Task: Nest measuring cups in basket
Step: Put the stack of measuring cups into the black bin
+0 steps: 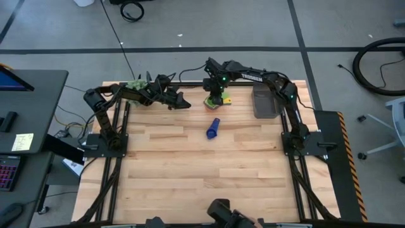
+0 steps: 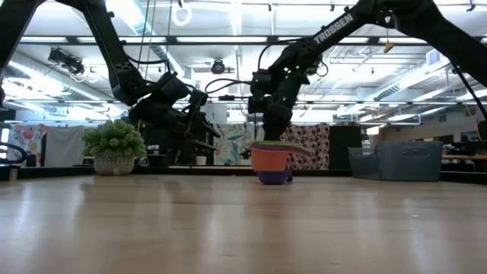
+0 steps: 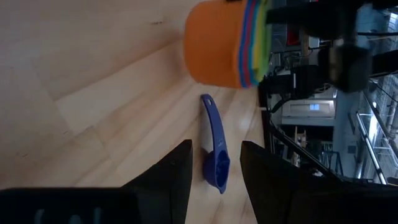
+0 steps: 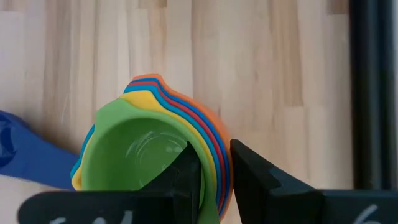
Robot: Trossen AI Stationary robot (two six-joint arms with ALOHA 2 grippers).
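A stack of nested measuring cups, orange outermost and green innermost, is held in the air above the table near its far edge. My right gripper reaches down onto it from above. One dark blue cup lies alone on the table just nearer than the stack, and also shows in the left wrist view. The dark grey basket stands to the right of the stack. My left gripper is open and hovers left of the stack, touching nothing. My right gripper is on the stacked rims of the nested cups, on the side next to the handles. One finger stands inside the green bowl and the other outside the orange wall. It comes from above, pointing down. The stack is lifted clear of the table.
A fuzzy green plant in a pot stands at the far left corner, behind my left arm. The wide near half of the table is bare wood.
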